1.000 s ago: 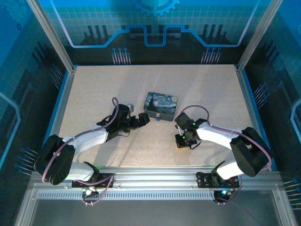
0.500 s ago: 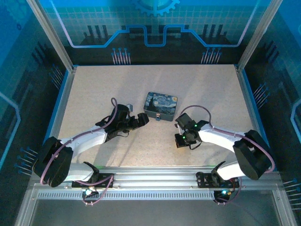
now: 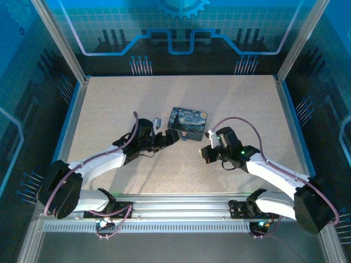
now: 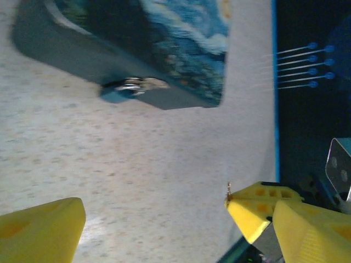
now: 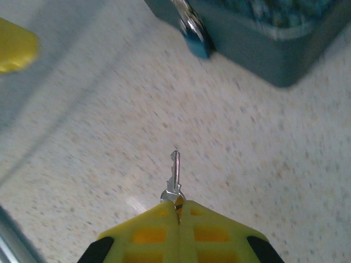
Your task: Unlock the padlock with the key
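Note:
The tiny padlock (image 4: pixel 134 86) hangs on the front wall of the blue swirl-painted tin (image 4: pixel 181 33), its silvery shackle above a small bluish body (image 5: pixel 197 44). My right gripper (image 5: pixel 178 211) is shut on the bow of the thin grey key (image 5: pixel 174 175), whose blade points toward the padlock with bare table between them. My left gripper (image 4: pixel 153 219) is open, its yellow fingers (image 4: pixel 258 211) spread wide just short of the tin. From above, the padlock (image 3: pixel 185 137) lies between the left gripper (image 3: pixel 172 137) and the right gripper (image 3: pixel 205 152).
The tin (image 3: pixel 187 121) sits mid-table on the speckled tabletop (image 3: pixel 120 104). A blue rim (image 3: pixel 70 118) and metal frame posts bound the table. One left fingertip (image 5: pixel 13 44) shows at the right wrist view's upper left.
The right arm has swung outward and its gripper, holding the key, has come up toward the tin's front. The left gripper has edged a little closer to the tin.

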`<control>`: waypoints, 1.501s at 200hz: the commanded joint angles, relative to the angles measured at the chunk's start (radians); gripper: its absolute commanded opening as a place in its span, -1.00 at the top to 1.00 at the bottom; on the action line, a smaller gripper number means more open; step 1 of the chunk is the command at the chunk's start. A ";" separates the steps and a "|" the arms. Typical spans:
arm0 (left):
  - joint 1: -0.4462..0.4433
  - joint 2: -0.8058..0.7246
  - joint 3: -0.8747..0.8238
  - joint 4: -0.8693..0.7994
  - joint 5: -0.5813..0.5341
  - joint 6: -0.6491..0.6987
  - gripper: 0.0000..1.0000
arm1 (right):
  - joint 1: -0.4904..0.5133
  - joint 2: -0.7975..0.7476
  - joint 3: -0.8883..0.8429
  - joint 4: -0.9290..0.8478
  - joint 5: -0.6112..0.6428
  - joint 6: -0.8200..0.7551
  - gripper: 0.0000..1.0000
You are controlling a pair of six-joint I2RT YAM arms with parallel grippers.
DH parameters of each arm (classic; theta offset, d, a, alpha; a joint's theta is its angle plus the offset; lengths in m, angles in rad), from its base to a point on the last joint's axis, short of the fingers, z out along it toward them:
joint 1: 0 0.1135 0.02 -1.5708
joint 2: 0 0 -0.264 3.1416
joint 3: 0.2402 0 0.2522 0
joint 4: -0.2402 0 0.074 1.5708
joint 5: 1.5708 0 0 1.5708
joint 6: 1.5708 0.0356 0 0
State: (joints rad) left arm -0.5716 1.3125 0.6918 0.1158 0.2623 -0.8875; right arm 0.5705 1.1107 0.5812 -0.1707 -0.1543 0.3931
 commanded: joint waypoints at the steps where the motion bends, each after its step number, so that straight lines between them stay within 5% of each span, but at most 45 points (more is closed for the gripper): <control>1: -0.038 -0.001 0.073 0.057 0.047 -0.011 -0.74 | -0.013 -0.070 -0.031 0.149 -0.061 -0.038 1.00; 141: -0.148 0.158 0.216 0.132 0.108 -0.003 0.04 | -0.015 -0.163 -0.057 0.272 -0.146 0.000 1.00; 232: -0.149 0.134 0.212 0.129 0.096 0.035 0.99 | -0.064 -0.120 -0.070 0.341 -0.242 0.073 1.00; 254: -0.149 0.113 0.214 0.118 0.083 0.059 1.00 | -0.116 -0.120 -0.094 0.402 -0.318 0.121 1.00; 300: -0.147 0.065 0.216 0.119 0.062 0.130 1.00 | -0.229 -0.139 -0.156 0.593 -0.471 0.256 0.48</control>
State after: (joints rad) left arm -0.7120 1.4326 0.8795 0.2359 0.3309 -0.8307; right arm 0.3965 0.9878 0.4583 0.2584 -0.5259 0.5446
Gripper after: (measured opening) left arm 0.055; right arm 0.220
